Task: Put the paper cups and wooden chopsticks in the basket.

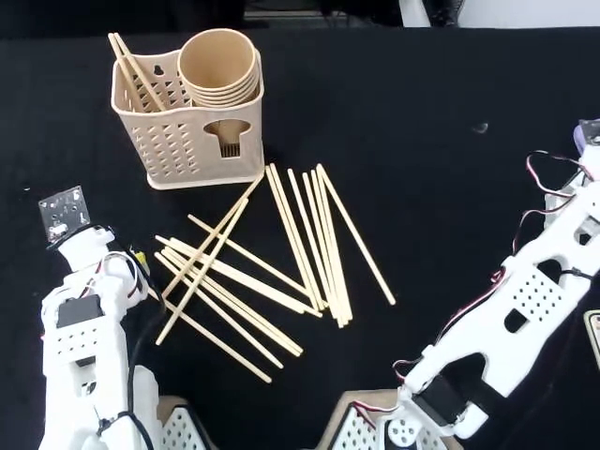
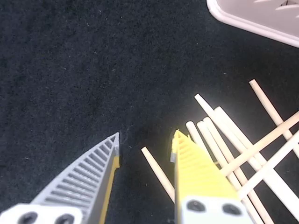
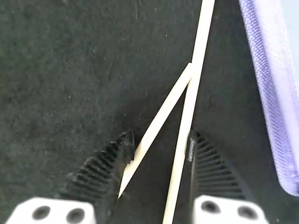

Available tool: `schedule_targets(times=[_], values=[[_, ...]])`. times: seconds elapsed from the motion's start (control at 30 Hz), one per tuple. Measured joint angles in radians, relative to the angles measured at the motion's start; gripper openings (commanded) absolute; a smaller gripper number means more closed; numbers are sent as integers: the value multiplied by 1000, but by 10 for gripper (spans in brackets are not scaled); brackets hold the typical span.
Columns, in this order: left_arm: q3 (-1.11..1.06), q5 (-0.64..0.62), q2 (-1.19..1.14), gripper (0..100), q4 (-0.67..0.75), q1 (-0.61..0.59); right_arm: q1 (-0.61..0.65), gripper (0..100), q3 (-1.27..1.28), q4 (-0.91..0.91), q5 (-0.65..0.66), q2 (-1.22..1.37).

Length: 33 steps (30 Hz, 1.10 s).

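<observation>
While the paper cups (image 1: 218,64) are sitting stacked in one compartment of the basket (image 1: 187,141) and a few sticks are leaning in the other, the high view is showing most wooden chopsticks (image 1: 281,248) lying scattered on the table (image 1: 422,112) just beside it, so the chopstick step looks to be under way. Seen from the left wrist, the left gripper (image 2: 146,135) is hanging partly open and empty, one stick (image 2: 156,170) ending between its jaws; staying still there looks likely for now. Seen from the right wrist, the right gripper (image 3: 160,135) is standing open astride two sticks (image 3: 163,109) meeting in a V, apparently gripping neither and needing a squeeze before any lift toward the basket.
</observation>
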State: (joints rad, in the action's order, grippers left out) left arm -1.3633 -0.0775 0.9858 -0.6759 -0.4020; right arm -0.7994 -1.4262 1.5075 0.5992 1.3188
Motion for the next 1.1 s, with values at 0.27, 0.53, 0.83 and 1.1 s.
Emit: schedule_targets(times=[0.27, 0.53, 0.83, 1.1], values=[[0, 0, 0, 188, 0, 0, 3, 10, -9, 66, -2, 2], [0, 0, 0, 188, 0, 0, 106, 11, -97, 209, -3, 2], [0, 0, 0, 188, 0, 0, 195, 11, -163, 222, -48, 2], [0, 0, 0, 188, 31, 0, 279, 11, -153, 224, -103, 3]])
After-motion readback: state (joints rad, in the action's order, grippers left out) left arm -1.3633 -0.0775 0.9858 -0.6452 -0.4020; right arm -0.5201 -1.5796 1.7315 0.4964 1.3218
